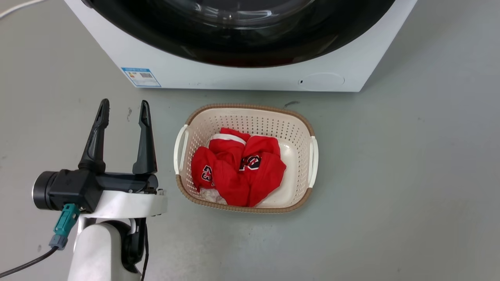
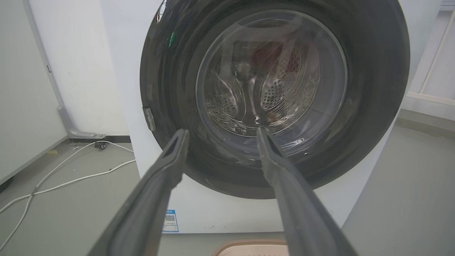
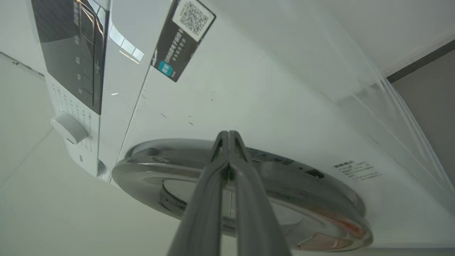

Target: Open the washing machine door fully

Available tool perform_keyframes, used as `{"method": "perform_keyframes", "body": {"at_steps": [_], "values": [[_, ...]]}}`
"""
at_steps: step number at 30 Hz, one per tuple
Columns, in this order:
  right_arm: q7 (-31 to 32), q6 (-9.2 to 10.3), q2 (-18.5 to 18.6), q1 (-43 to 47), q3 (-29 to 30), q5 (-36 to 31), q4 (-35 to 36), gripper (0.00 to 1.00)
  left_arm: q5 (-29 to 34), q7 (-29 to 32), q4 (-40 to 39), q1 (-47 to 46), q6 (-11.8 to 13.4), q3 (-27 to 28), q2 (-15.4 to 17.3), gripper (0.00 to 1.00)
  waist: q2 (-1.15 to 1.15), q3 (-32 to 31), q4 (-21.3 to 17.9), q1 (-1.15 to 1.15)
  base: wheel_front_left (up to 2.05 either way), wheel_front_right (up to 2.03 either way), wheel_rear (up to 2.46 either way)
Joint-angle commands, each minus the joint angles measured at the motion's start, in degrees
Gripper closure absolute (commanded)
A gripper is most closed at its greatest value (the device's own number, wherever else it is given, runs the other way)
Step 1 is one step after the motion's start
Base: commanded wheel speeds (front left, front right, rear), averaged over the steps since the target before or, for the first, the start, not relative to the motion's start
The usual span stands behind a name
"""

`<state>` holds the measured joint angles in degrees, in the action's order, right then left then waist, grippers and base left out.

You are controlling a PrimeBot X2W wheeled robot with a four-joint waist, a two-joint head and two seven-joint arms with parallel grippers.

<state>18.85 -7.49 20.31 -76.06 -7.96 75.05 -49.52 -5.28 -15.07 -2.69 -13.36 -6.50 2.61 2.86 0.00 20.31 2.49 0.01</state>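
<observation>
The white washing machine (image 1: 242, 78) stands at the top of the head view. Its glossy black washing machine door (image 1: 242, 47) lies flat against the front. In the left wrist view the door (image 2: 373, 89) faces me, and the steel drum shows through its glass bowl (image 2: 270, 71). My left gripper (image 1: 124, 107) is open, holds nothing and is a short way from the machine (image 2: 222, 133). In the right wrist view my right gripper (image 3: 228, 135) is shut with nothing between its fingers. Its tips lie over the door's rim (image 3: 302, 199), seen edge-on.
A cream laundry basket (image 1: 246, 111) holding red clothes (image 1: 238, 171) sits on the grey floor just before the machine, right of my left gripper. White cables (image 2: 71, 177) trail across the floor left of the machine. The control knob (image 3: 69, 128) sits near the door.
</observation>
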Motion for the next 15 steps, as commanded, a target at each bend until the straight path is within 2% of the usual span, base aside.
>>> {"method": "perform_keyframes", "body": {"at_steps": [1,6,15], "values": [[1.9,0.00,-0.8,-1.9,-0.8,-0.9,-1.3,1.00,0.3,-0.1,-0.3,-0.9,-0.1,0.2,0.0,0.00,0.00,1.1,0.4,-0.01,0.00,0.00,0.00],[6.7,-0.01,-2.4,-5.9,-3.2,-4.3,-5.1,1.00,0.4,-0.1,-0.6,-1.9,-0.4,0.2,0.0,0.00,0.00,3.0,0.8,-0.01,0.00,0.00,0.00],[8.5,0.00,-4.8,-11.1,-3.6,-8.3,-10.6,1.00,0.3,-0.1,-0.9,-3.6,-0.5,-0.3,0.0,0.00,0.00,6.4,1.6,-0.01,0.00,0.00,0.00]]}}
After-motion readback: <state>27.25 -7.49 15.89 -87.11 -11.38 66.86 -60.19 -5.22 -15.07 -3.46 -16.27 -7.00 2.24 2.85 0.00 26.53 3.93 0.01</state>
